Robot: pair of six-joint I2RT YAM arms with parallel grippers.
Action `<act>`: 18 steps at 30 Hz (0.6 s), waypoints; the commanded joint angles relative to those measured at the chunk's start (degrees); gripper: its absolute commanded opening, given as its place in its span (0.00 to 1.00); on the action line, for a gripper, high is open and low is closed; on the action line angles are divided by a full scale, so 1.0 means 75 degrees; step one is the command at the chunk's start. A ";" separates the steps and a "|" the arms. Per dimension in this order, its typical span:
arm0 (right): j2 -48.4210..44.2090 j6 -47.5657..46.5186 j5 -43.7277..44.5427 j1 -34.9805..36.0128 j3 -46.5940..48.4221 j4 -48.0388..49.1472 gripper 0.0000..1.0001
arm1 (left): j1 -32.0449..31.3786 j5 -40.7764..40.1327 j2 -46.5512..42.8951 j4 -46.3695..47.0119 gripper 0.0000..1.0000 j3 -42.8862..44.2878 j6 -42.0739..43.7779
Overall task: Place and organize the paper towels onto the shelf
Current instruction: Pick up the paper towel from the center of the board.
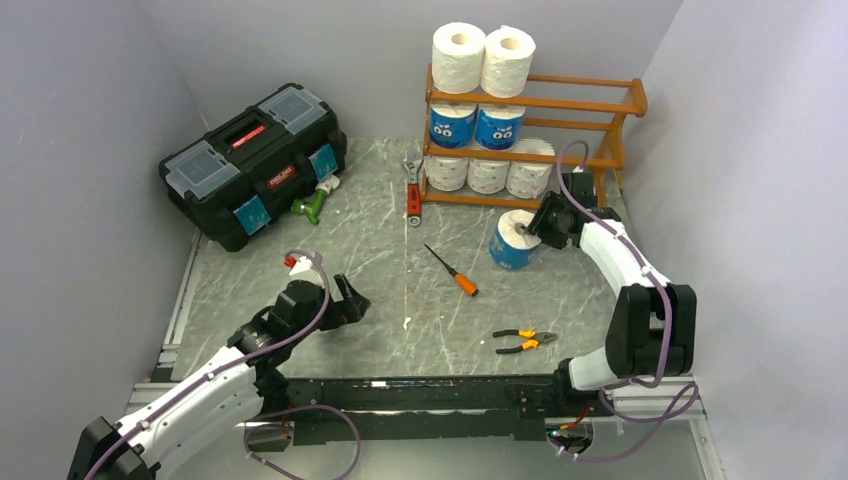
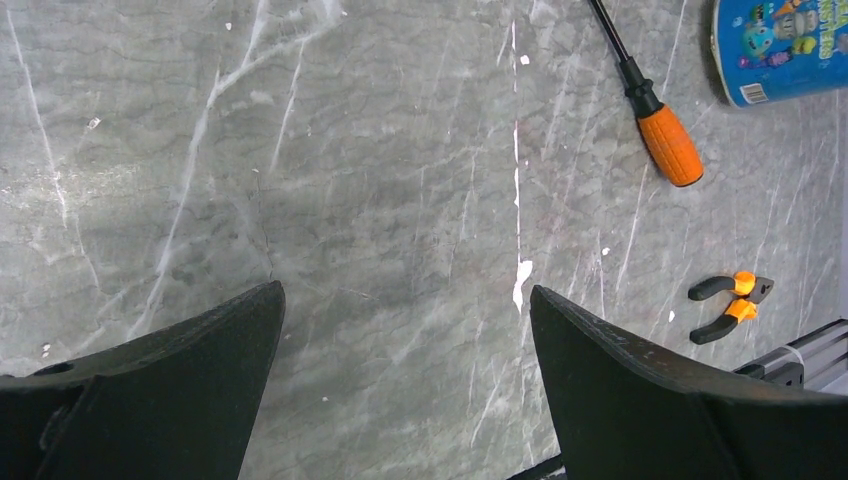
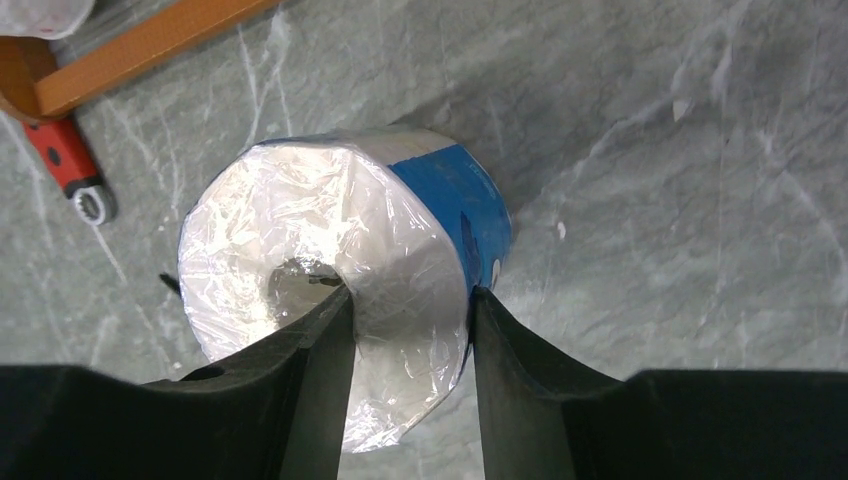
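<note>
Could lose the blue-wrapped roll [image 3: 440,190] on the lift: slick film, one-wall pinch only; could also clip a shelf [image 1: 585,103] rail going in. Right hand [image 3: 412,295] part-closed, gripping that roll, one finger in the core, one outside, just above the desk [image 1: 380,250] before the shelf's bottom tier, far right. Left hand [image 2: 405,292] wide open, empty.

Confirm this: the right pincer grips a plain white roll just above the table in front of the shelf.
Not quite. The roll in the right pincer is blue-wrapped, not plain white, as the right wrist view shows. It is just above the table in front of the shelf, as stated.
</note>
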 commanded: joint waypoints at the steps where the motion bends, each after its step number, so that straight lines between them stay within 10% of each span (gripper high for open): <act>1: -0.0861 0.1073 0.0033 0.0060 0.0719 -0.0386 0.00 | -0.0011 0.0075 -0.0007 0.0305 0.99 0.0010 -0.0020; 18: -0.1046 0.5326 0.3031 0.0393 0.3375 -0.2918 0.00 | -0.0015 0.0043 -0.0038 0.0090 0.98 0.0076 -0.0060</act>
